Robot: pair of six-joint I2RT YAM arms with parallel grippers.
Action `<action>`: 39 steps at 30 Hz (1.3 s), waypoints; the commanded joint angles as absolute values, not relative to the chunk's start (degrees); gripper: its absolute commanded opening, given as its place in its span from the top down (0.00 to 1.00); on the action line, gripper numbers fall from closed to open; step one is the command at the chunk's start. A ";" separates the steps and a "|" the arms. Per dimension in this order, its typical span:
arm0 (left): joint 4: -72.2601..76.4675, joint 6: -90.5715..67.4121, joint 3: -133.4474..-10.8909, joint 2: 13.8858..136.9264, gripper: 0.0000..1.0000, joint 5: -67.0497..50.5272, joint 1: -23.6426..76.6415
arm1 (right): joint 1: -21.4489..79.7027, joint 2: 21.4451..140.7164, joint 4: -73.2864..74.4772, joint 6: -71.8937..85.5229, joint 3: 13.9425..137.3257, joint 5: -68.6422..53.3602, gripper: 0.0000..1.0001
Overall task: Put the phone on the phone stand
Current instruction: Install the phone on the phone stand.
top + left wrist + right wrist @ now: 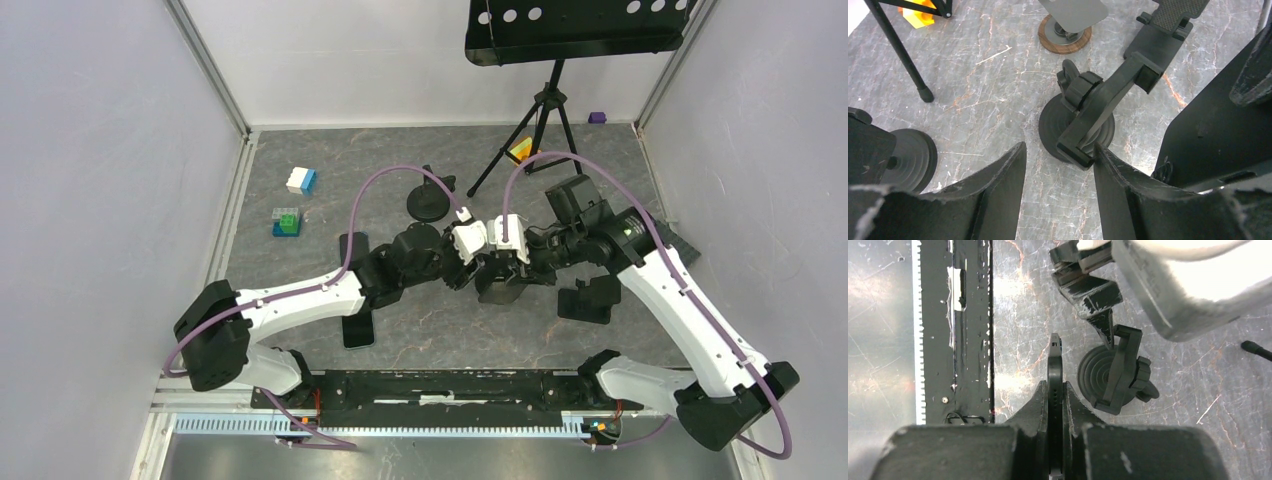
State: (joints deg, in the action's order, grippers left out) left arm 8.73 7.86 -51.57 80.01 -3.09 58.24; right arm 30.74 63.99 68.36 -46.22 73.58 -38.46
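The phone [1055, 365] is a thin black slab seen edge-on, standing upright with my right gripper [1055, 385] shut on it. Just right of it is the phone stand [1113, 372], a black ribbed round base with a tilted cradle arm. In the left wrist view the same phone stand [1083, 125] lies just beyond my left gripper [1059, 147], whose jaws are open. Its right fingertip [1100, 155] touches the cradle's lower end. The phone's dark face [1218, 135] fills the right side. From above, both grippers meet over the stand [497, 288] at mid-table.
A second dark phone [358, 328] lies flat by the left arm. Other stands sit around: a round black one [428, 205], a wood-based one [1065, 35], a black one [588, 298]. A tripod music stand [545, 110] and toy blocks [300, 180] are at the back.
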 commanded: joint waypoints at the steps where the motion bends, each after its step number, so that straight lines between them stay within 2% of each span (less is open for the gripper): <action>1: 12.80 5.29 -52.49 80.38 0.44 -0.76 57.23 | 30.84 64.80 64.85 -43.76 77.84 -40.63 1.00; 11: 14.50 6.03 -51.24 80.48 0.42 -1.05 56.16 | 30.85 67.96 64.04 -44.45 80.06 -40.45 1.00; 29: 14.28 5.86 -50.36 79.46 0.31 -9.32 53.52 | 30.89 76.13 72.00 -64.42 84.80 -43.84 1.00; 39: 14.02 6.22 -50.69 80.47 0.29 -10.55 53.44 | 31.24 78.04 72.01 -64.61 87.36 -43.77 1.00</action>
